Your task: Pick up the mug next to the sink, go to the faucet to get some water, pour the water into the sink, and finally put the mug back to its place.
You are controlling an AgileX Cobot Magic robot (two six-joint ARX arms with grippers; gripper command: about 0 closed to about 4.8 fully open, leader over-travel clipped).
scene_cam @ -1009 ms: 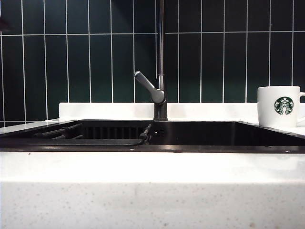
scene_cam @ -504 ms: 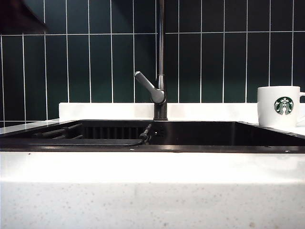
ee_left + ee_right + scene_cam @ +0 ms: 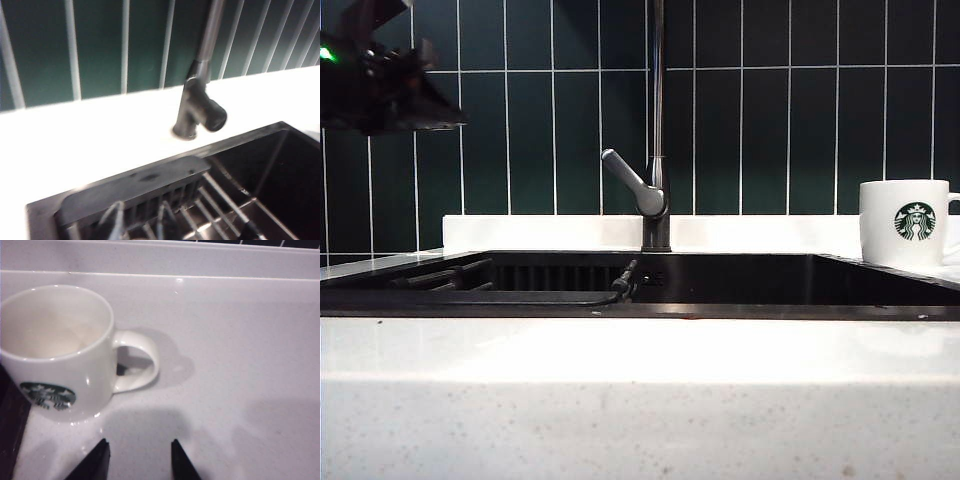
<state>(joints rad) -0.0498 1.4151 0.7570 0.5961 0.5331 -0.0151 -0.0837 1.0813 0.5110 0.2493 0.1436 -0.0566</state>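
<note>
- Plainly, the mug [image 3: 55, 352] stands upright on the white bench [image 3: 240, 350] at the right end of the sink [image 3: 740, 280], its handle turned away from the basin and its green logo facing the front; it looks empty inside.
- It is glazed ceramic, so I judge it stiff, fairly weighty for its size, slick under metal fingers and likely to chip if knocked against the stone or the basin rim.
- The handle loop is the obvious place to take hold, one finger through the opening and one outside; pinching the rim wall is the other choice, though the glaze may let it slip once water adds weight.
- The right tool [image 3: 137, 460] sits over the bench just beside the mug, near the handle side, its two dark fingertips [image 3: 97, 460] apart with bare bench between them; it holds nothing and touches nothing.
- The left tool [image 3: 137, 220] hangs over the left part of the sink, above a dark rack [image 3: 135, 187] lying in the basin; its tips are blurred, so I cannot tell how wide it stands, but nothing is seen in it.
- In the exterior view only the left arm [image 3: 380, 80] shows, high at the left and well apart from the faucet [image 3: 656, 190], which rises at the back middle of the sink with its lever slanting left.
- The pickup is not yet made.
</note>
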